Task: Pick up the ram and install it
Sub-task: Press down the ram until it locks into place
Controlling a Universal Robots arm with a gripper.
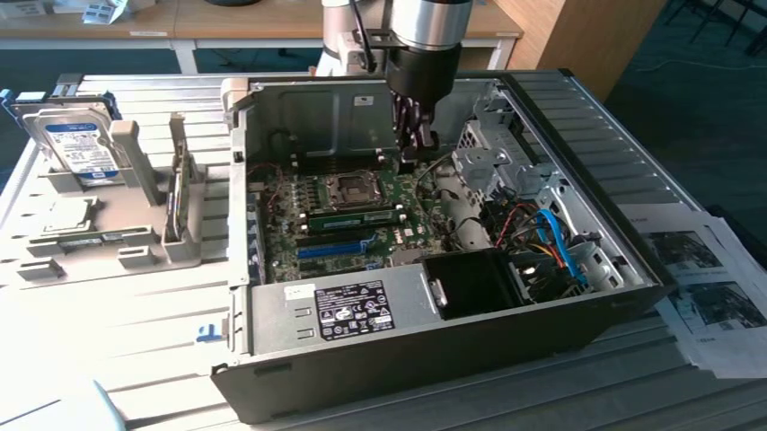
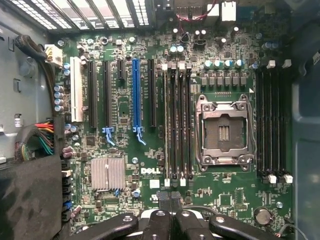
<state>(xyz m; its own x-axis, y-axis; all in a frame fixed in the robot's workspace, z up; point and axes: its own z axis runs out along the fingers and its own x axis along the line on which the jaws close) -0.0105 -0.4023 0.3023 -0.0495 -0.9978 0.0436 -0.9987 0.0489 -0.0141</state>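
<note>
The ram (image 1: 354, 218) is a thin green stick with dark chips. It stands on edge in a slot of the motherboard (image 1: 287, 233), inside the open computer case (image 1: 396, 359), just below the processor socket (image 1: 356, 187). My gripper (image 1: 416, 154) hangs inside the case, above the ram and toward the exterior view's right, apart from it. Its dark fingers are shut with nothing between them. In the wrist view the shut gripper (image 2: 171, 202) points down at the board near the end of the black memory slots (image 2: 177, 125).
A bright-blue expansion slot (image 1: 333, 249) lies beside the ram. A black fan shroud (image 1: 480, 283) and loose cables (image 1: 558, 242) crowd the case's right side. Left of the case, a grey fixture (image 1: 132, 247) holds a hard drive (image 1: 78, 148) and a silver processor chip (image 1: 66, 215). Papers (image 1: 707, 287) lie at right.
</note>
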